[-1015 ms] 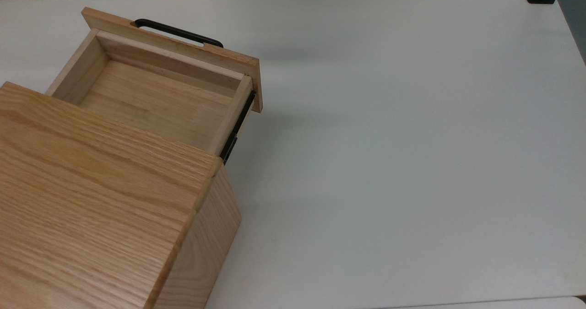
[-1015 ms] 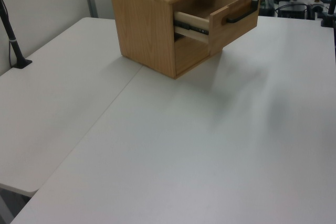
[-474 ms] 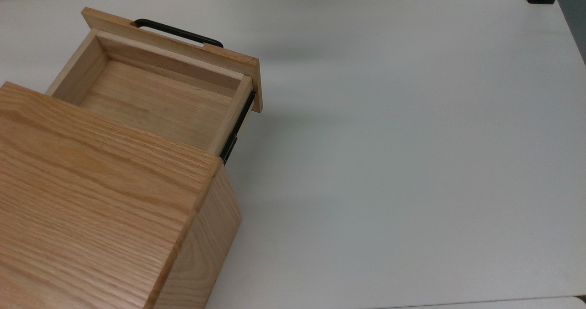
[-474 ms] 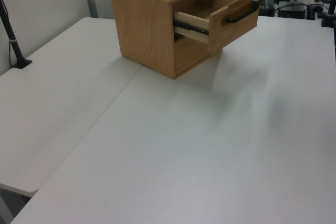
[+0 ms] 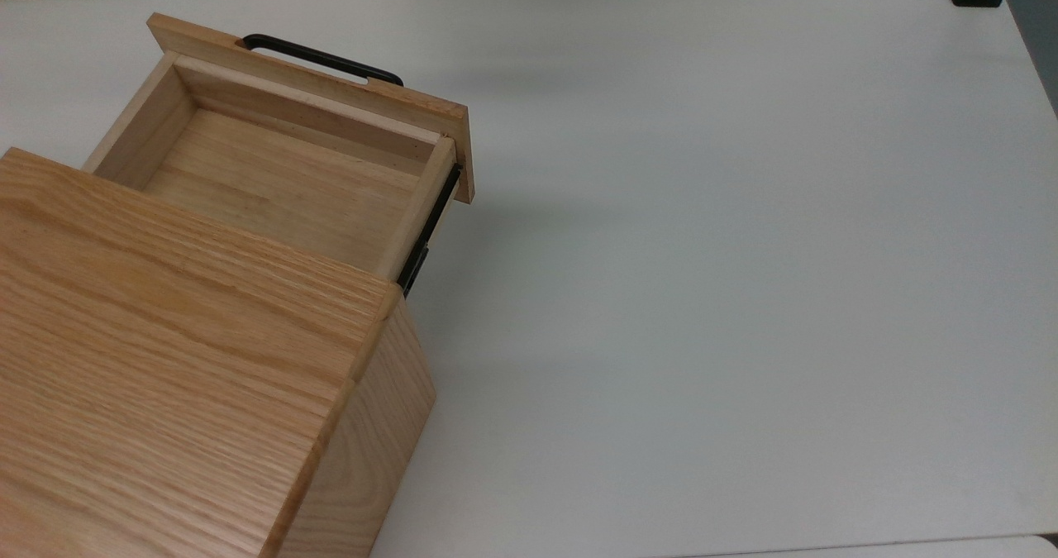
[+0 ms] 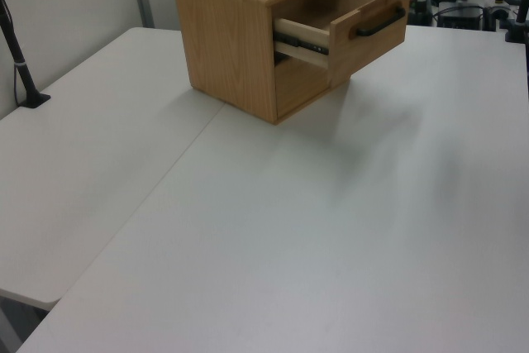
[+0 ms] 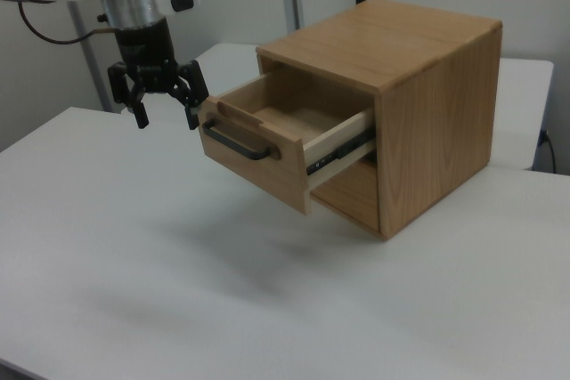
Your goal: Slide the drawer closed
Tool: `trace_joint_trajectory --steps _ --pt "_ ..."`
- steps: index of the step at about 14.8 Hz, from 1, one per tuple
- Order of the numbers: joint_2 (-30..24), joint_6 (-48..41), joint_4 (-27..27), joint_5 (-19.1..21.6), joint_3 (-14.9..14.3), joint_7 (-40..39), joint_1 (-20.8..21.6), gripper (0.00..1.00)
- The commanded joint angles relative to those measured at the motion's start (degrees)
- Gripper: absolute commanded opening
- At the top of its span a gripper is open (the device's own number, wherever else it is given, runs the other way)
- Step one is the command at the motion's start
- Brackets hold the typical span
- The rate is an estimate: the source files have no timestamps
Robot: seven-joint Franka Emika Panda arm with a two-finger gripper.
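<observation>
The drawer stands pulled well out of the cabinet, which sits on the table toward the top view's left. The top view looks straight down into the bare wooden tray, with the front panel at its 1 o'clock end, the handle just beyond it and a black rail along the side toward 3 o'clock. The left view instead gives the drawer from the side, jutting out toward 2 o'clock from the cabinet at the far end of the table, with the rail under its side wall and an open gap beneath it. The right view faces the front panel of the drawer and its handle, the cabinet behind at 2 o'clock. There the gripper hangs pointing down, at 9 o'clock of the panel's upper corner, fingers spread wide and holding nothing; one finger looks close beside the panel's edge, and whether it touches cannot be told. The table is plain white. Pale walls and grey posts stand behind it in the right view, and dark stands and cables crowd the far edge in the left view.
</observation>
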Motion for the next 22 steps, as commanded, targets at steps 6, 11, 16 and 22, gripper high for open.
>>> trace_joint_trajectory --steps 6,11,16,22 --pt "0.3 5.5 -4.3 -0.6 -0.1 17.3 -1.6 0.05" --pt "3.3 14.0 -6.1 -0.6 -0.1 21.9 -1.9 0.0" --pt "8.5 25.2 -3.8 -0.8 -0.3 25.3 -3.0 0.0" --pt "17.8 37.7 4.6 -0.6 -0.4 25.6 -6.8 0.0"
